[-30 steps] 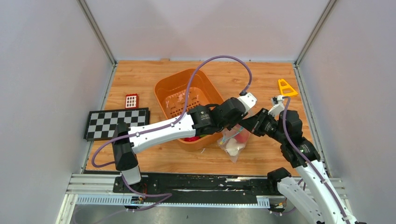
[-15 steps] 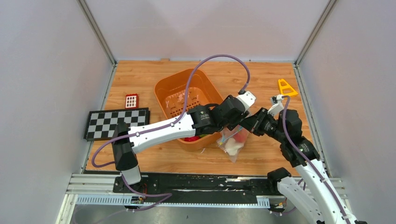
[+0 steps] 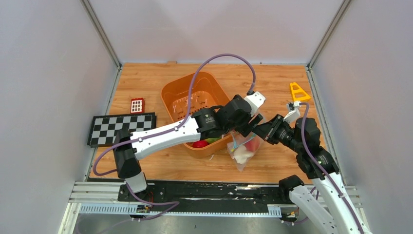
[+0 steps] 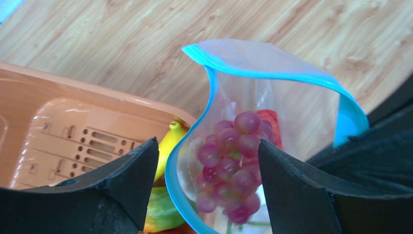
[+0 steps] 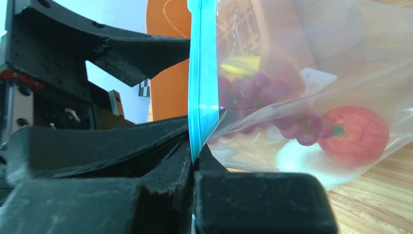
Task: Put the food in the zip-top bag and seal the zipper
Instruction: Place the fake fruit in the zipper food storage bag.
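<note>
The right claw [image 5: 195,161] pinches the teal zipper [image 5: 202,73] of the zip-top bag [image 3: 245,146]; the left claw [image 4: 207,190] is spread above its mouth, over purple grapes [image 4: 231,165].

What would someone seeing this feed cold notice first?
The clear zip-top bag, held up just right of the orange basket, with its teal zipper gaping open and purple grapes and a red fruit inside. The right end effector is clamped on the zipper edge, while the left end effector stands open over the mouth. A banana is left in the basket.
</note>
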You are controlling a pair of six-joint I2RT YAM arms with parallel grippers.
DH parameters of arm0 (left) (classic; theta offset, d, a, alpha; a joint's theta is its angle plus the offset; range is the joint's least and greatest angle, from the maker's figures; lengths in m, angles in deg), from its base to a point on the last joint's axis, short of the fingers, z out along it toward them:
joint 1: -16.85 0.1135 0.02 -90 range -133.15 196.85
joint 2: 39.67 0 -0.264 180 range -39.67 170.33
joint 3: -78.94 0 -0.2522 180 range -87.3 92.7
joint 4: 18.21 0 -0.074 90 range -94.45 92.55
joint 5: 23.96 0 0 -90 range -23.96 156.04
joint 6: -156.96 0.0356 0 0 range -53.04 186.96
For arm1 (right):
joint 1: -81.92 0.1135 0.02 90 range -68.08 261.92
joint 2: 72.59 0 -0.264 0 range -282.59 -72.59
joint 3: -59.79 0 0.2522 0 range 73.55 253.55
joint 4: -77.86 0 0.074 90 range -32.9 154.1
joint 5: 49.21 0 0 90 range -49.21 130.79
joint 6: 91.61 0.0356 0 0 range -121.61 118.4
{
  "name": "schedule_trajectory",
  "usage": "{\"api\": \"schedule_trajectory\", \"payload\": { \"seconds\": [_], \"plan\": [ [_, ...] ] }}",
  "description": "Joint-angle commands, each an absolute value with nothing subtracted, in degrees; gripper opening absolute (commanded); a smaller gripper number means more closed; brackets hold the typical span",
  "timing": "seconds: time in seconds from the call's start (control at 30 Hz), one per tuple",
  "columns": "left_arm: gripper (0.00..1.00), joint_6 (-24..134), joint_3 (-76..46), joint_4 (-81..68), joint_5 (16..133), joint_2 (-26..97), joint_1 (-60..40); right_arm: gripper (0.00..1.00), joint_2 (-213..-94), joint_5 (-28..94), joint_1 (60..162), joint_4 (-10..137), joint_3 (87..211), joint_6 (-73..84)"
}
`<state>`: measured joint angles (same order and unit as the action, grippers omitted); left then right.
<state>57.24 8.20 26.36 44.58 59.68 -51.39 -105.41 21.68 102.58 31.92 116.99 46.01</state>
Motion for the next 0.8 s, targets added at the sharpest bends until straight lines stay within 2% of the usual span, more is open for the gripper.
{"api": "schedule_trajectory", "payload": {
  "seconds": [0.0,0.17,0.27,0.33,0.43,0.57,0.77],
  "plan": [
    [0.85,56.8,4.2,17.7,52.1,50.8,-51.3,0.00,-106.1,23.1,102.2,33.1,117.1,46.8],
    [0.91,58.2,-0.7,16.4,47.7,44.0,-51.3,0.00,-109.3,17.2,100.0,37.1,117.2,47.9],
    [0.94,57.9,-2.9,17.5,42.9,43.1,-51.0,0.00,-108.9,10.6,97.6,45.1,115.6,52.7],
    [0.94,57.0,-3.5,19.4,42.6,43.5,-50.2,0.00,-109.1,6.3,95.6,50.0,114.1,56.9],
    [0.93,54.9,-5.6,20.0,45.3,43.7,-48.8,0.00,-110.0,5.9,94.7,48.1,114.6,56.1],
    [0.88,53.3,-8.8,17.8,51.3,44.2,-47.1,0.00,-109.3,7.5,94.7,46.0,113.6,55.0],
    [0.66,52.2,-9.7,18.0,55.8,46.2,-46.1,0.00,-108.5,9.2,94.7,43.9,113.1,53.7]
  ]
}}
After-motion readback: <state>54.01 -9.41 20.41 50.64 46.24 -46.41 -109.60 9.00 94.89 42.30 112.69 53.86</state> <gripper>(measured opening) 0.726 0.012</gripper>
